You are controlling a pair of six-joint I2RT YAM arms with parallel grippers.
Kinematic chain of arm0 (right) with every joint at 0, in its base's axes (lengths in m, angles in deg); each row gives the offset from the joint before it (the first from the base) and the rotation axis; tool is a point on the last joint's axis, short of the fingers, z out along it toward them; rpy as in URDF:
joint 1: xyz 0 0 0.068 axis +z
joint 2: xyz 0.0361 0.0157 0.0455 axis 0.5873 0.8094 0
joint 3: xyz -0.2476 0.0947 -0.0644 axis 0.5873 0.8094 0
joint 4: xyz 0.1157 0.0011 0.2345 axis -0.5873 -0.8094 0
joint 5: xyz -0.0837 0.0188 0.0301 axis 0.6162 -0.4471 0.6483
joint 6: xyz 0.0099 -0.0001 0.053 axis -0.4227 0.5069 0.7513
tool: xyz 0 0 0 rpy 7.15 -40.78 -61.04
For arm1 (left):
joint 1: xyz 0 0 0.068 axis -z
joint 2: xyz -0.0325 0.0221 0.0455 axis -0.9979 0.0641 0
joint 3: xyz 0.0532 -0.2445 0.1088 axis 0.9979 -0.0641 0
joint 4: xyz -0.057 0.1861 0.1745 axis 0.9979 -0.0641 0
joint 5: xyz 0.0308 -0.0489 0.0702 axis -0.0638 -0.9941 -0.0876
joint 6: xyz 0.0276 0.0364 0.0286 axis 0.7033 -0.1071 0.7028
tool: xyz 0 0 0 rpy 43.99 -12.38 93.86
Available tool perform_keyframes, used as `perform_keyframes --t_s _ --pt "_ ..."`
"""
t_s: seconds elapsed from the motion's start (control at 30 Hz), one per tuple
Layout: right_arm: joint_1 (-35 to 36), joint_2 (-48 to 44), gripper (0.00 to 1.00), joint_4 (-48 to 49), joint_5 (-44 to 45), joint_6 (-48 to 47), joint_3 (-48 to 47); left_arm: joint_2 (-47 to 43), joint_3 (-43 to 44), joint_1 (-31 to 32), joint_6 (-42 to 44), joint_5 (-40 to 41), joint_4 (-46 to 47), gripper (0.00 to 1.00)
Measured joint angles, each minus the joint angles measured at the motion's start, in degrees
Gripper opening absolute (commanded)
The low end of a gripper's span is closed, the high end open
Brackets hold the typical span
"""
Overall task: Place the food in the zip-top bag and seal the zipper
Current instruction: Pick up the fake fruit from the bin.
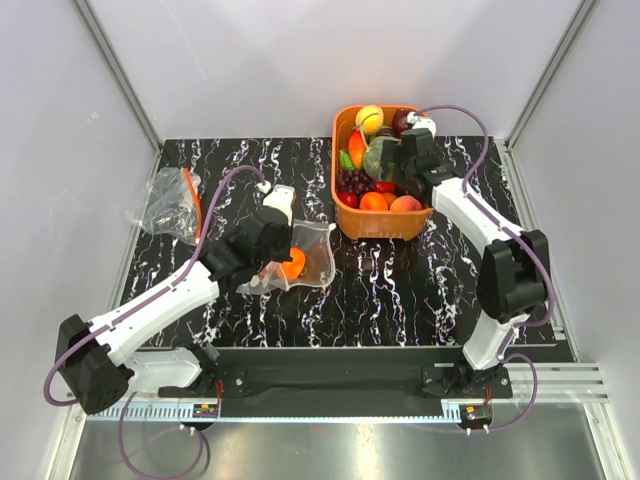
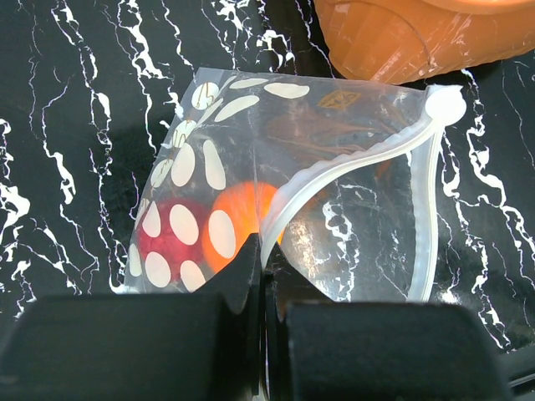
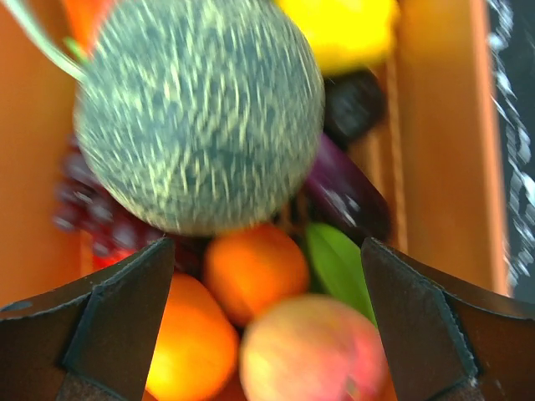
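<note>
The zip-top bag (image 2: 251,125) lies on the black table (image 1: 400,290), a little left of the middle. Its mouth is turned to the right, toward the orange basket (image 1: 345,215). Two pieces of food are inside it, an orange fruit (image 2: 242,221) and a red fruit (image 2: 163,238). They sit side by side deep in the bag. The zipper (image 2: 351,163) is not pressed shut. One pale strip bows away from the other, so the mouth gapes open. I think that is right for now, because more food has to go in.

The left gripper (image 2: 261,259) is pinched tight on the near end of the mouth edge. It seems to hold the bag there so the mouth is lifted and the bag cannot slide.

Far back on the right, the basket is full of toy food. The green melon (image 3: 196,113) sits on top of the pile. The right gripper (image 3: 267,251) hangs in the basket close to the melon. Its fingers are spread wide with nothing held between them, likely so the big round melon can fit. This view is blurry, so I cannot tell if the fingers touch anything.

A crumpled clear bag (image 1: 170,205) lies far left, well apart from the rest
</note>
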Motion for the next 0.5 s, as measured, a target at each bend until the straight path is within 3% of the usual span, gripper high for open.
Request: perform_keyframes --t_s 0.3,0.4,0.5 --pt "-0.4 -8.7 1.0 -2.3 1.8 -1.5 5.6 -0.4 0.0 0.0 0.0 -0.1 0.0 0.0" --pt "-0.4 -9.8 0.99 -2.3 0.8 -3.4 2.1 -0.4 0.0 0.0 0.0 -0.1 0.0 0.0" --pt "-0.4 -7.7 0.9 -2.9 -2.6 -5.8 -5.3 -0.4 0.0 0.0 0.0 0.0 0.0 0.0"
